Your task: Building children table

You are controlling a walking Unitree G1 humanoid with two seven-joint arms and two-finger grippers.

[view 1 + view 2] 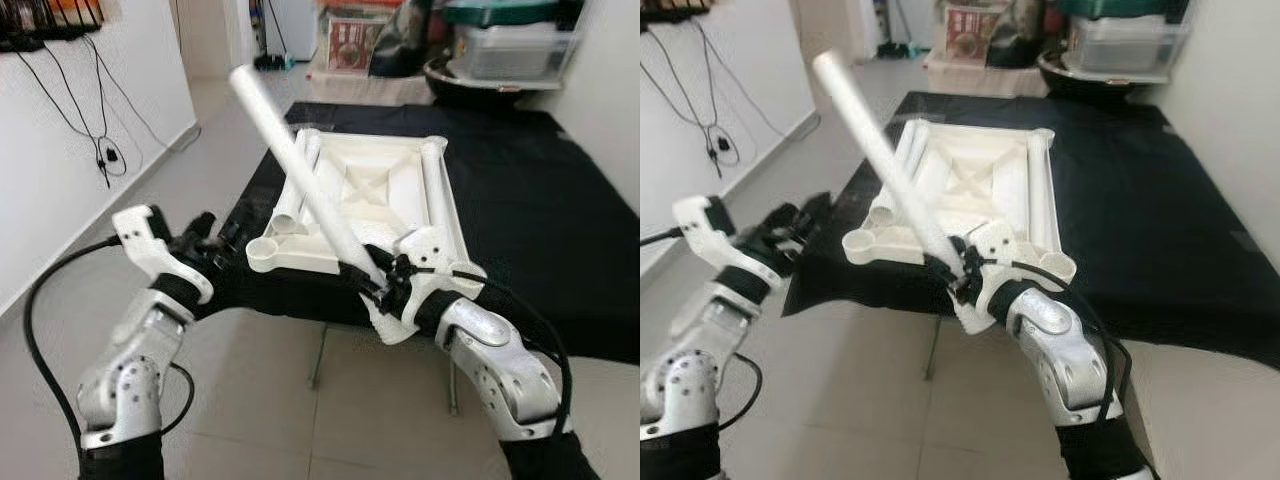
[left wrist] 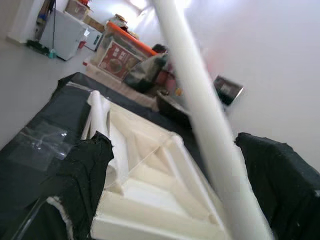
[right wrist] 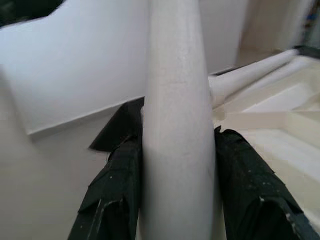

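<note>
One white leg (image 1: 300, 165) was held clamped in the right gripper (image 1: 378, 283), slanted above the upturned tabletop (image 1: 365, 190) on the black-covered table (image 1: 540, 200). No leg was seen fitted upright; more lay on it. The left gripper was wide open.

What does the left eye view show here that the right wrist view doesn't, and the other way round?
Left eye view alone: both arms, the left gripper by the near left corner of the black cloth, the whole upturned tabletop with its corner sockets, and wall cables.

Right wrist view alone: close up, the two black fingers pressed against opposite sides of the leg.

Both: the white leg held by the right gripper, and part of the tabletop.
</note>
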